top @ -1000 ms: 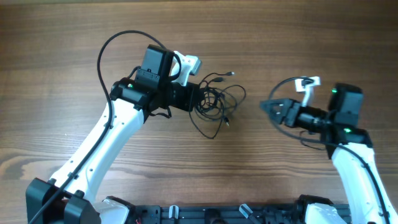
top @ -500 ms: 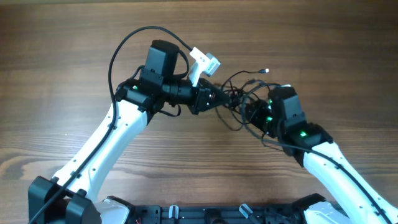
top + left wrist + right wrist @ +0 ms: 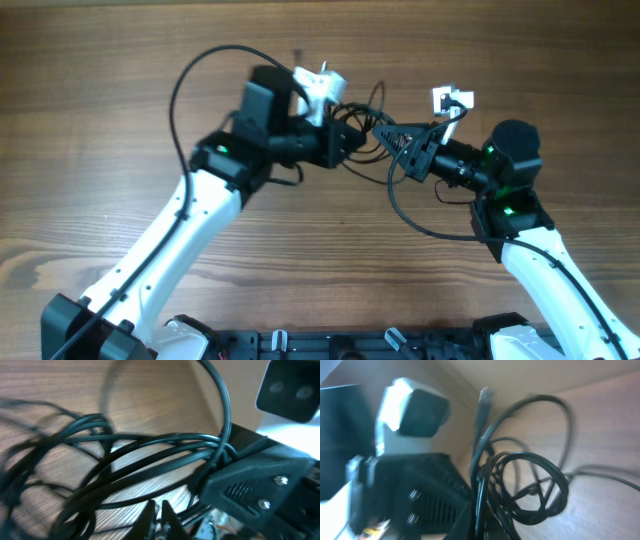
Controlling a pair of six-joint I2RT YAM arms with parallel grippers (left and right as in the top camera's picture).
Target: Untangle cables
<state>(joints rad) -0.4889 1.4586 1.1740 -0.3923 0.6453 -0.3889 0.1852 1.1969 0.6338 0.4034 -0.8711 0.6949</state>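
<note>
The cables [image 3: 150, 445] are a tangle of thin black cords held in the air between my two grippers, above the wooden table [image 3: 120, 60]. My left gripper [image 3: 358, 140] meets the tangle from the left and is shut on strands of it; its fingertips [image 3: 151, 520] are pressed nearly together. My right gripper [image 3: 390, 132] faces it from the right, almost tip to tip, shut on one cord [image 3: 480, 505] that runs up between its fingers. A loop of the cables [image 3: 564, 485] hangs to the right of that cord. One connector plug [image 3: 484, 397] sticks upward.
Thicker black arm wiring [image 3: 405, 215] [image 3: 200, 70] loops below the right wrist and arcs over the left arm. A white wrist camera sits on each arm: the left one [image 3: 318, 85], the right one [image 3: 450, 98]. Bare wood surrounds both arms.
The right arm swung left from the table's right side to the tangle and its jaws closed on a cord. The left gripper carried the tangle up and to the right.
</note>
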